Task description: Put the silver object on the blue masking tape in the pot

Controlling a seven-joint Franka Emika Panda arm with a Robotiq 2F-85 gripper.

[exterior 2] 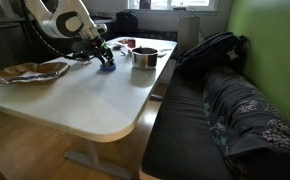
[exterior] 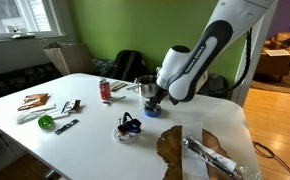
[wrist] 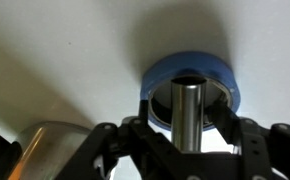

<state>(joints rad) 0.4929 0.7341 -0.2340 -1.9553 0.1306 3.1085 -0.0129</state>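
Note:
The silver object point(wrist: 188, 110) is an upright metal cylinder standing inside the ring of blue masking tape point(wrist: 192, 72) on the white table. In the wrist view my gripper point(wrist: 188, 125) has its fingers part open on both sides of the cylinder. In both exterior views the gripper point(exterior: 153, 103) point(exterior 2: 104, 58) is low over the tape point(exterior: 151, 113) point(exterior 2: 107, 67) and hides the cylinder. The metal pot point(exterior: 145, 88) point(exterior 2: 143, 56) stands just beside the tape, and its rim shows in the wrist view point(wrist: 45, 145).
A red can point(exterior: 105, 90), a dark blue-black item point(exterior: 128, 126), a green item point(exterior: 47, 122) and small tools point(exterior: 69, 107) lie on the table point(exterior: 95, 135). Crumpled brown paper point(exterior: 200, 150) point(exterior 2: 30, 72) sits near one end. A sofa with a backpack point(exterior 2: 210, 50) runs alongside.

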